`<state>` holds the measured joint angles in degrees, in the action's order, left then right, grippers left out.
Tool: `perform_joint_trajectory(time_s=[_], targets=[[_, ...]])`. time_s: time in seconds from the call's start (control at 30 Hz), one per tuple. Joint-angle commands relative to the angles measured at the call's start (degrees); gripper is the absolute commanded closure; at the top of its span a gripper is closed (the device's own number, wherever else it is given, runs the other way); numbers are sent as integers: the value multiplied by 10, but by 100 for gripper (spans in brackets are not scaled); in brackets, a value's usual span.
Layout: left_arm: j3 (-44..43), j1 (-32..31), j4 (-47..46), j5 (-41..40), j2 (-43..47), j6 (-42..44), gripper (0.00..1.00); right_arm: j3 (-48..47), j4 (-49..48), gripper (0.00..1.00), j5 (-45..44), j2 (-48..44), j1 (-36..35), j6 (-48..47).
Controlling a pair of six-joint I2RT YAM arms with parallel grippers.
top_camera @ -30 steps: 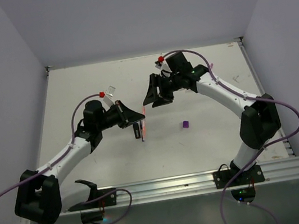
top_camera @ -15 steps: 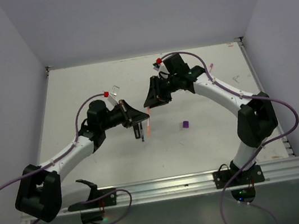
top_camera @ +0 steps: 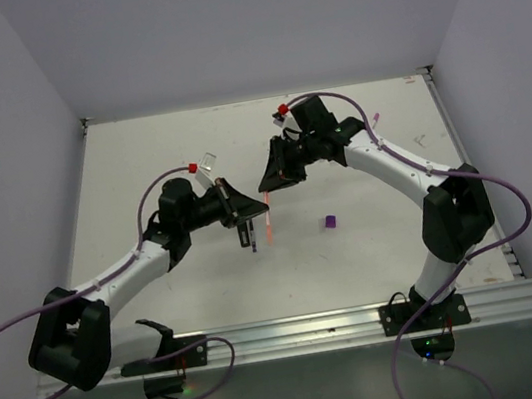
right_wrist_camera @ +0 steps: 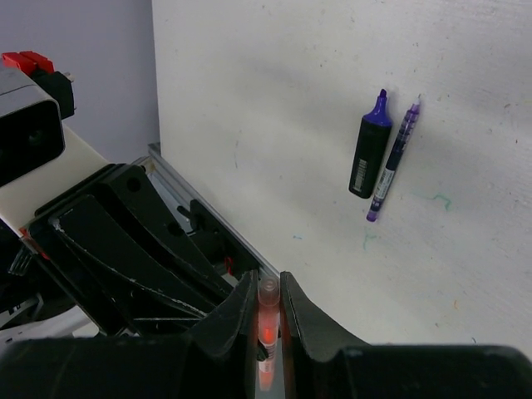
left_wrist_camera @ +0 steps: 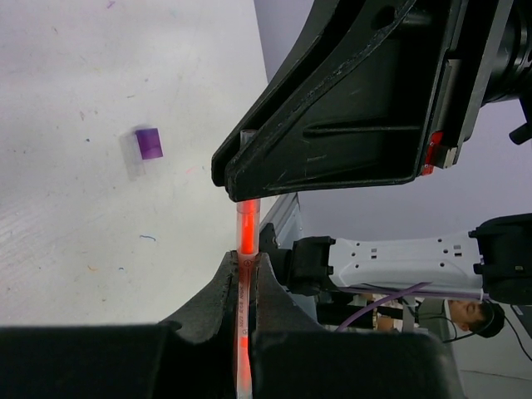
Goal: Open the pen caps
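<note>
An orange pen (left_wrist_camera: 247, 237) is clamped between the fingers of my left gripper (left_wrist_camera: 247, 259), which is shut on its barrel. The pen's clear, whitish cap (right_wrist_camera: 268, 291) sits between the fingers of my right gripper (right_wrist_camera: 268, 287), and they press on it from both sides. In the top view the two grippers meet tip to tip above the table's middle, left gripper (top_camera: 253, 208) and right gripper (top_camera: 269, 183), with the pen (top_camera: 268, 225) glowing orange below them. A loose purple cap (top_camera: 330, 221) lies on the table to the right; it also shows in the left wrist view (left_wrist_camera: 150, 143).
A black highlighter with a purple tip (right_wrist_camera: 370, 156) and a thin purple pen (right_wrist_camera: 394, 162) lie side by side on the white table, under the left gripper in the top view (top_camera: 250, 236). A metal rail (top_camera: 327, 329) runs along the near edge.
My right gripper's fingers have closed in on the pen's capped end. The left arm has carried the pen a little to the right, toward the right gripper.
</note>
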<state>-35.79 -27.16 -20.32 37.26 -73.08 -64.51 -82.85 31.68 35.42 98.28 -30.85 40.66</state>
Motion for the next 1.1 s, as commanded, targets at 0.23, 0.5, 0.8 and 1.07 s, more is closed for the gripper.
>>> perform_joint_trajectory(time_s=[0.23,0.5,0.8,1.07], targets=[[-19,-13,31,-18,22,46,65,-28,19,100,6,-13,-8,-1],[-5,-43,-30,4,4,22,76,-15,-6,100,17,-21,-8,20],[72,-47,-336,121,-34,-138,100,18,-96,100,73,-24,19,42],[146,-39,-552,111,-46,-253,100,119,-433,100,191,-52,69,240]])
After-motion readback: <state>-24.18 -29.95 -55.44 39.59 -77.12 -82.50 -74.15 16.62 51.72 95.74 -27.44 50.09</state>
